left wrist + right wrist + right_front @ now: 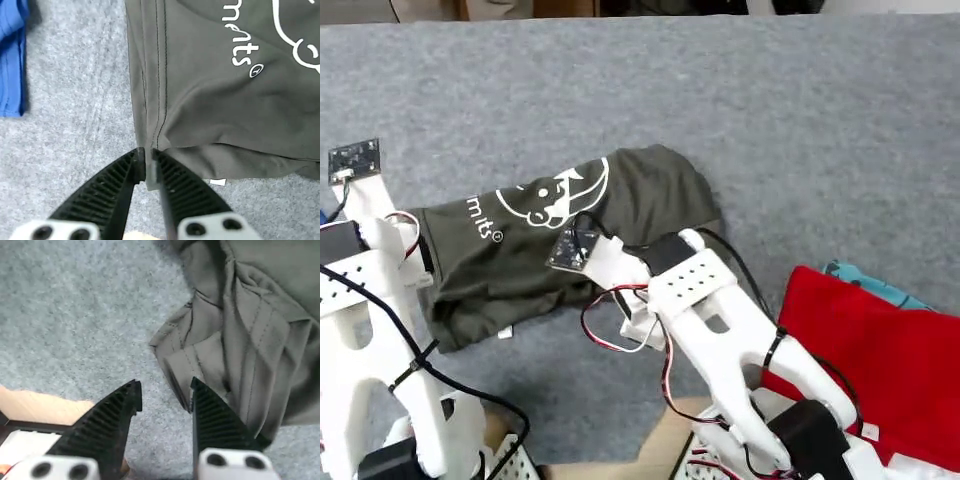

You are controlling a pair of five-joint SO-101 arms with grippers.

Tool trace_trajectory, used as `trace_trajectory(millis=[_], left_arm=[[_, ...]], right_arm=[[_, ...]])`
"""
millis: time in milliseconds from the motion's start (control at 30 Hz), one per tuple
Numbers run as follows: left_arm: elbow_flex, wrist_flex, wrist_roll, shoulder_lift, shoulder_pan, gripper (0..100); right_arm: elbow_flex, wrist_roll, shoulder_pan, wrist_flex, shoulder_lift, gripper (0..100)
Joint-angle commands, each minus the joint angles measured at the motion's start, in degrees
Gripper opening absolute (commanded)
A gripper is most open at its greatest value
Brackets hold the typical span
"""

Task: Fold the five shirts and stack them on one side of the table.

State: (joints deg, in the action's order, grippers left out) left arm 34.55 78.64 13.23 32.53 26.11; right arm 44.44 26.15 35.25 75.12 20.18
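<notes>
High view: a dark olive shirt (650, 195) lies crumpled at the middle of the grey surface (800, 110), with a red shirt (880, 340) folded well off to one side.

Left wrist view: the left end effector (145, 155) pinches the dark olive shirt at its hem corner, near a blue shirt (12, 55).

Right wrist view: the right end effector (165, 385) stands parted, one finger just beside a rumpled edge.

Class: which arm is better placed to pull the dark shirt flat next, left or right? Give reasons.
Left, probably: the left gripper is shut on the dark shirt at its hem corner. The right gripper is open beside bunched fabric, gripping nothing.
</notes>
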Motion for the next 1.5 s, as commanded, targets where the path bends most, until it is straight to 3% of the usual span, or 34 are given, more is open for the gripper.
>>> trace_trajectory(millis=[0, 267, 433, 600, 1167, 1333, 1467], left_arm=[[-0.1, -0.7, -1.7, 0.8, -0.4, 11], [0.1, -0.7, -1.7, 0.9, -0.4, 13], [0.1, -0.7, -4.4, 1.4, -0.3, 13], [0.1, -0.7, -4.4, 1.4, -0.4, 13], [-0.5, -1.0, -4.5, 1.5, -0.4, 13], [-3.5, -1.1, -9.4, 1.5, -0.5, 13], [-6.2, -2.0, -13.9, 1.3, -5.4, 13]], right_arm=[[0.7, -0.5, 0.5, -2.0, -0.2, 16.8], [8.3, -0.2, 0.0, -10.1, -0.2, 16.7], [12.0, 0.3, -4.8, -16.6, -0.2, 14.3], [12.1, 2.9, -9.8, -18.5, -0.2, 5.2], [11.5, 8.4, -22.9, -20.2, -0.1, 0.5], [9.4, 11.3, -29.6, -20.2, -0.1, 0.4], [8.2, 11.6, -31.7, -20.2, -0.1, 0.4]])
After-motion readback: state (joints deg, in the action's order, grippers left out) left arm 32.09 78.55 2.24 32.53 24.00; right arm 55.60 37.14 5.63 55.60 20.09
